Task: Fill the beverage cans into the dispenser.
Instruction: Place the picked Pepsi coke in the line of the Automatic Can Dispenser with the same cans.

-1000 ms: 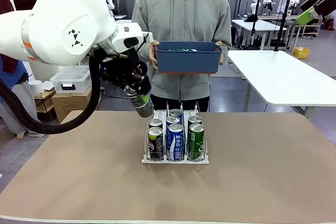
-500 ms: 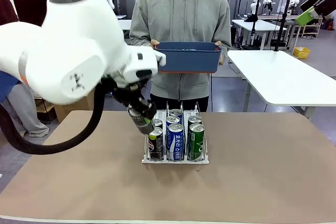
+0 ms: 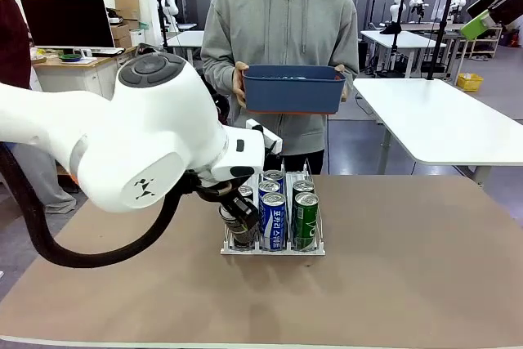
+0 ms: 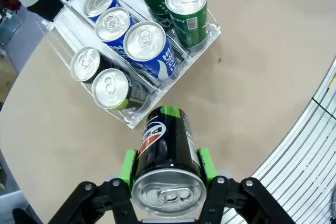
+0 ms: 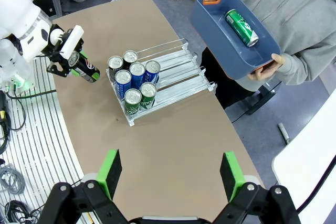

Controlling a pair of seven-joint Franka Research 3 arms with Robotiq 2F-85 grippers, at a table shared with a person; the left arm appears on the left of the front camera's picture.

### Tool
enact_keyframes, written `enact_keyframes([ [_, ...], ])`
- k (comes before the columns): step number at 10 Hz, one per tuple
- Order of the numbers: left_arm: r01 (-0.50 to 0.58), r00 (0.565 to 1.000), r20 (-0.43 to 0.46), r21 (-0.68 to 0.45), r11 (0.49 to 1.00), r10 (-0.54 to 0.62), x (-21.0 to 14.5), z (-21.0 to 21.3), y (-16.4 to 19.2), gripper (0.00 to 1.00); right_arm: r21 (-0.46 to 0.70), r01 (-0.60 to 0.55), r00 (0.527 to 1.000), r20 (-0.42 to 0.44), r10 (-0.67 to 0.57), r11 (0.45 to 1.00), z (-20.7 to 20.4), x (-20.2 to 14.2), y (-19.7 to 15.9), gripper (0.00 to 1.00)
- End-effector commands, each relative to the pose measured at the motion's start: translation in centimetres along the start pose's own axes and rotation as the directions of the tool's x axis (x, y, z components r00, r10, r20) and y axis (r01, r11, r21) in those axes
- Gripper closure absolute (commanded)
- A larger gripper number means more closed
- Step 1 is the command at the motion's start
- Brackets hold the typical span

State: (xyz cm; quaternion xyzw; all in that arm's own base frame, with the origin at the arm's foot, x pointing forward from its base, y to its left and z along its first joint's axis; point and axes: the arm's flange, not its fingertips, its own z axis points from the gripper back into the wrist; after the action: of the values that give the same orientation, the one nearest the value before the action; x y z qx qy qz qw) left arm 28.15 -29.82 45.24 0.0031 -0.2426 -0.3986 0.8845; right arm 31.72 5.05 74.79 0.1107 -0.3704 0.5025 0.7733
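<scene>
Left pincer (image 4: pixel 167 162) is clamped on a black can (image 4: pixel 164 132): Pepsi logo, green band at the far end, silver top toward my wrist, tilted. It sits just beside the front-left corner of the dispenser (image 4: pixel 212 34), over the worktop (image 4: pixel 262 77); can't tell if they touch. The rack holds seven cans at the front: two dark, three blue, two green. Lane rears are open, with free worktop at the front and sides. Right pincer (image 5: pixel 170 174) is wide, up high. The person holds a blue bin (image 5: pixel 210 19) with a green can (image 5: pixel 242 27) in it.
</scene>
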Motion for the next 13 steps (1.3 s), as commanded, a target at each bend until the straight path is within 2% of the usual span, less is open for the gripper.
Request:
enact_keyframes([
  [1, 0.022, 1.000, -0.020, -0.032, 0.999, -0.023, -0.3, -1.0, 1.1, 0.42, 0.002, -0.006, 1.000, -0.001, 0.006, 1.000, -0.1, -0.1, 0.0, 0.00],
  [2, 0.000, 1.000, 0.000, 0.000, 1.000, 0.000, 0.0, 0.0, 0.0, 0.42, 0.002, -0.006, 1.000, -0.001, 0.006, 1.000, -0.1, -0.1, 0.0, 0.00],
  [4, 0.000, 1.000, 0.000, 0.000, 1.000, 0.000, 0.0, 0.0, 0.0, 0.42, 0.002, -0.006, 1.000, -0.001, 0.006, 1.000, -0.1, -0.1, 0.0, 0.00],
  [6, 0.021, 0.999, -0.043, -0.013, 1.000, -0.022, -0.1, -1.1, 0.6, 0.42, 0.002, -0.006, 1.000, -0.001, 0.006, 1.000, -0.1, -0.1, 0.0, 0.00],
  [7, 0.022, 1.000, -0.020, 0.005, 1.000, -0.022, 0.6, -1.7, 1.5, 0.42, 0.002, -0.006, 1.000, -0.001, 0.006, 1.000, -0.1, -0.1, 0.0, 0.00],
  [11, 0.043, 0.998, -0.049, 0.039, 0.998, -0.041, 2.1, -3.8, 3.9, 0.42, 0.002, -0.006, 1.000, -0.001, 0.006, 1.000, -0.1, -0.1, 0.0, 0.00],
  [13, 0.013, 0.998, -0.058, 0.053, 0.999, -0.010, 2.8, -4.9, 4.6, 0.42, 0.002, -0.006, 1.000, -0.001, 0.006, 1.000, -0.1, -0.1, 0.0, 0.00],
])
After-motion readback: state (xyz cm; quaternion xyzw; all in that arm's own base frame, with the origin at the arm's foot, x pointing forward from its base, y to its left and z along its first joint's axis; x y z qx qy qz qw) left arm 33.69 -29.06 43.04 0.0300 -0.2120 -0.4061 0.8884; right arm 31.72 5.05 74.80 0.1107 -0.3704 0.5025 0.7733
